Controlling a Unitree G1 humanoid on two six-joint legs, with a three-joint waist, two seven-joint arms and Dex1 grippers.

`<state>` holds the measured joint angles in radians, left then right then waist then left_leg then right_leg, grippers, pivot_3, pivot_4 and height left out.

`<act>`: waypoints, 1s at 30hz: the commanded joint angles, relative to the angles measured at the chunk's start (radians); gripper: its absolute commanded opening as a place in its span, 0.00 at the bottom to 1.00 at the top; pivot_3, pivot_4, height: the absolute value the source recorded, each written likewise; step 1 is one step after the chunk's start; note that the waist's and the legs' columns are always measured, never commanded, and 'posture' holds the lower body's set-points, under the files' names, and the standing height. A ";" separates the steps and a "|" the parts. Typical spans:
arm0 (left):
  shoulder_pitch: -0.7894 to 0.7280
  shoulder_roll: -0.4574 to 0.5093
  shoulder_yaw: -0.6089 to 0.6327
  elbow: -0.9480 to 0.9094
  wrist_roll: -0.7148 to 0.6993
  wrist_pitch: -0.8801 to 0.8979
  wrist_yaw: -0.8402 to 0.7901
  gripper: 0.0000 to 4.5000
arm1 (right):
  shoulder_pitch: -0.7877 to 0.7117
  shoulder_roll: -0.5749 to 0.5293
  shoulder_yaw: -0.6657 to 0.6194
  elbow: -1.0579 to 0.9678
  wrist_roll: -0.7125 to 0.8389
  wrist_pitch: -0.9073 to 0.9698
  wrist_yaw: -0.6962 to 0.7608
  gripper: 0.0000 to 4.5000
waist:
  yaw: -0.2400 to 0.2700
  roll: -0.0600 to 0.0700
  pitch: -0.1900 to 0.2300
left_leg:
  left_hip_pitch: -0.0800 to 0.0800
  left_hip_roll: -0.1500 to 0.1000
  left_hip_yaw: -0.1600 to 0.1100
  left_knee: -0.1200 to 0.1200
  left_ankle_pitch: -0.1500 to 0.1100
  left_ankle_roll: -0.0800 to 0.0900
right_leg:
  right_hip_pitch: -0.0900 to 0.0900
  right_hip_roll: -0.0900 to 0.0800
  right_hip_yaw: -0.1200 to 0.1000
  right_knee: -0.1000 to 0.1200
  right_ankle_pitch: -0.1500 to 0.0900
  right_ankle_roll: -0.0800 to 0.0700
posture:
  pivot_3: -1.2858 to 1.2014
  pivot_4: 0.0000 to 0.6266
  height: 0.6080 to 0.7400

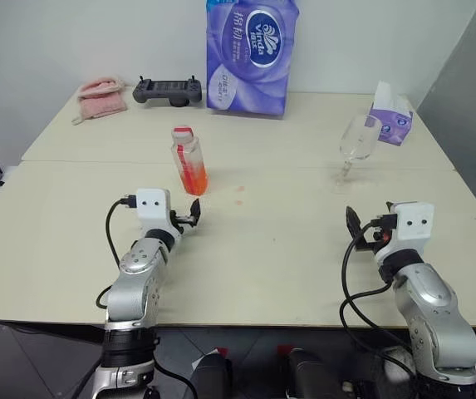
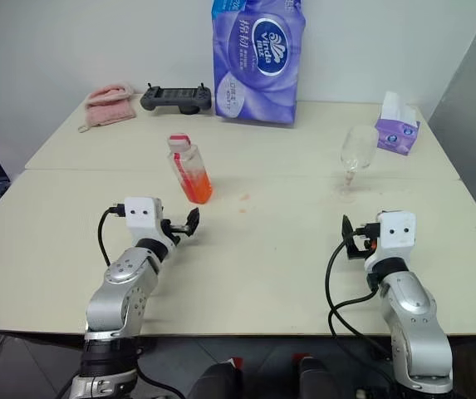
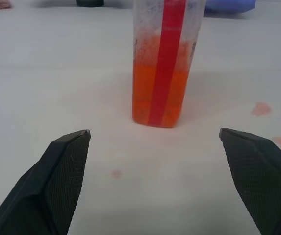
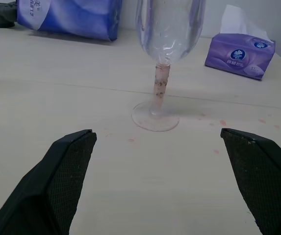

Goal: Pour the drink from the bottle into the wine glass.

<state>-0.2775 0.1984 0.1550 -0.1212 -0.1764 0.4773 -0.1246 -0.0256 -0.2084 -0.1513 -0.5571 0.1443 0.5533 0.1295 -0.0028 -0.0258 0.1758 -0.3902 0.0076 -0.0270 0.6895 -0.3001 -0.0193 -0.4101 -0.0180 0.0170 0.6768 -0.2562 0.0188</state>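
The approach is judged to be the step in hand; nothing has yet been grasped. The left pincer is held level just above the tabletop, its two black fingers spread wide and released. The bottle stands just ahead of it, in line with the gap between the fingers, capped, upright, and not touched. The drink fills roughly its lower half. The right pincer is likewise released, fingers wide apart, and the wine glass stands ahead of it, somewhat farther off than the bottle is from the left pincer, its bowl seemingly empty. A few reddish spots are seen on the tabletop near both vessels.

For the next move, the left pincer would need to be advanced until the bottle's body sits between the fingers, then closed on it. The cap appears still to be on, so it would presumably have to be removed before any pouring.
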 commanded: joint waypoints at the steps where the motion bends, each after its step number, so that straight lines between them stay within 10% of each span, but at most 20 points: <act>1: -0.003 0.008 -0.006 -0.056 -0.001 0.000 -0.005 1.00 | -0.006 -0.001 0.000 -0.044 0.008 -0.021 0.001 0.99 | 0.000 0.000 0.000 | 0.000 0.000 0.000 0.000 0.000 0.000 | 0.000 0.000 0.000 0.000 0.000 0.000 | 0.52 0.24 1.00; 30: -0.039 0.014 -0.003 -0.017 -0.001 -0.017 -0.019 1.00 | -0.027 -0.003 -0.015 -0.031 0.004 -0.024 -0.007 0.99 | 0.000 0.000 0.000 | 0.000 0.000 0.000 0.000 0.000 0.000 | 0.000 0.000 0.000 0.000 0.000 0.000 | 0.52 0.24 1.00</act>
<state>-0.2940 0.2021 0.1539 -0.1181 -0.1793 0.4791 -0.1409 -0.0343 -0.2093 -0.1538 -0.5571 0.1411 0.5515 0.1278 -0.0029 -0.0259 0.1758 -0.3903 0.0076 -0.0271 0.6894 -0.3001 -0.0193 -0.4101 -0.0178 0.0169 0.6767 -0.2562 0.0188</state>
